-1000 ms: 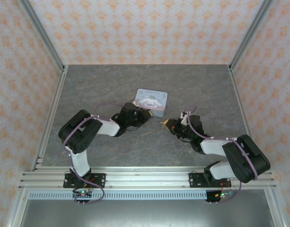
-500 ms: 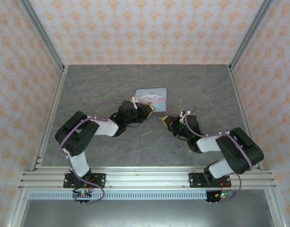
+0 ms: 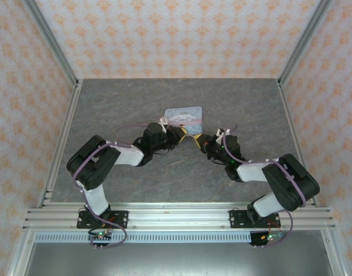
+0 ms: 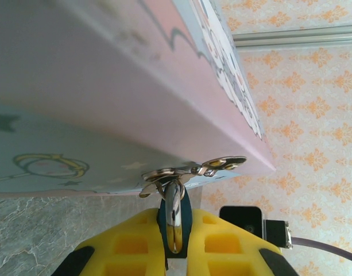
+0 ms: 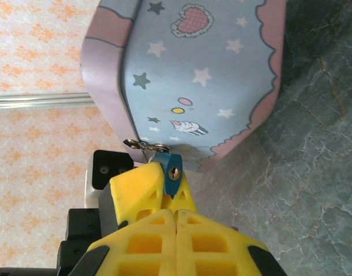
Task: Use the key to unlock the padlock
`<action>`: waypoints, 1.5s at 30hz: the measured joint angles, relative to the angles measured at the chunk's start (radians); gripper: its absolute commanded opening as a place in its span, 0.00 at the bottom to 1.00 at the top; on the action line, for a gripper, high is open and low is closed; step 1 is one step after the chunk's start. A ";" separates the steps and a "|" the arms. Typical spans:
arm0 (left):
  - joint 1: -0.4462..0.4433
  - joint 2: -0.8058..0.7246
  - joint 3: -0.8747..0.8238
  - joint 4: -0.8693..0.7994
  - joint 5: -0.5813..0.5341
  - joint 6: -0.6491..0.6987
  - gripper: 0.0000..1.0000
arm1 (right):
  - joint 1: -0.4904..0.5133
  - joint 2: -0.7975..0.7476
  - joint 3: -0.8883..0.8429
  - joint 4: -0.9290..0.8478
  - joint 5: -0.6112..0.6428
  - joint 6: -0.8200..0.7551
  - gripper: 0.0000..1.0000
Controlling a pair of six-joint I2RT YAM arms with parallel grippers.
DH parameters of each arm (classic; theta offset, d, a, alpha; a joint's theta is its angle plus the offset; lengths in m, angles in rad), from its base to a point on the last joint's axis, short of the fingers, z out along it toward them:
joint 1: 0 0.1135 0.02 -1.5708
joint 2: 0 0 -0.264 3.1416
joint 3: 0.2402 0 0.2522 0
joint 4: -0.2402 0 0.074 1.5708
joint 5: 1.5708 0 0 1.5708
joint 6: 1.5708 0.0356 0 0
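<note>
Clamping the tiny teal-blue metal padlock [image 5: 171, 167] hard between the yellow pads of the left hand [image 4: 175, 236], closed right down on the lock body, with the shiny shackle hooked through the silver hasp [image 4: 193, 169] on the edge of the pale-blue cartoon-printed tin box [image 5: 210, 69]. Resting that tin on the grey marbled counter [image 3: 135, 103], just beyond both hands. Bringing the right hand [image 5: 176, 230] in just beside the lock, with yellow fingers pressed together and no gap between them. Not managing to tell whether a key is pinched there, with nothing clearly key-shaped in either wrist view. Presenting the small brass keyhole toward the right hand, so probably lining up for insertion. Risking a miss of that narrow slot through any slight misalignment, and so shoving the padlock sideways on its hasp rather than entering it. Risking dragging or tipping the light tin along with the lock. Risking a knock between the two sets of fingers, being nearly in contact. Risking a thin key twisting or slipping in the pinch on meeting the brass face off-axis.
</note>
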 measured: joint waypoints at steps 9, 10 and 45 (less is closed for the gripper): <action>0.000 0.000 0.000 0.000 0.000 0.000 0.00 | 0.000 0.063 0.035 0.000 0.000 0.004 0.00; 0.000 0.000 0.000 0.000 0.000 0.000 0.00 | 0.000 0.067 0.037 0.000 0.000 0.007 0.00; -0.003 0.000 0.000 0.001 -0.001 -0.008 0.00 | 0.005 0.120 0.082 0.007 -0.007 0.008 0.00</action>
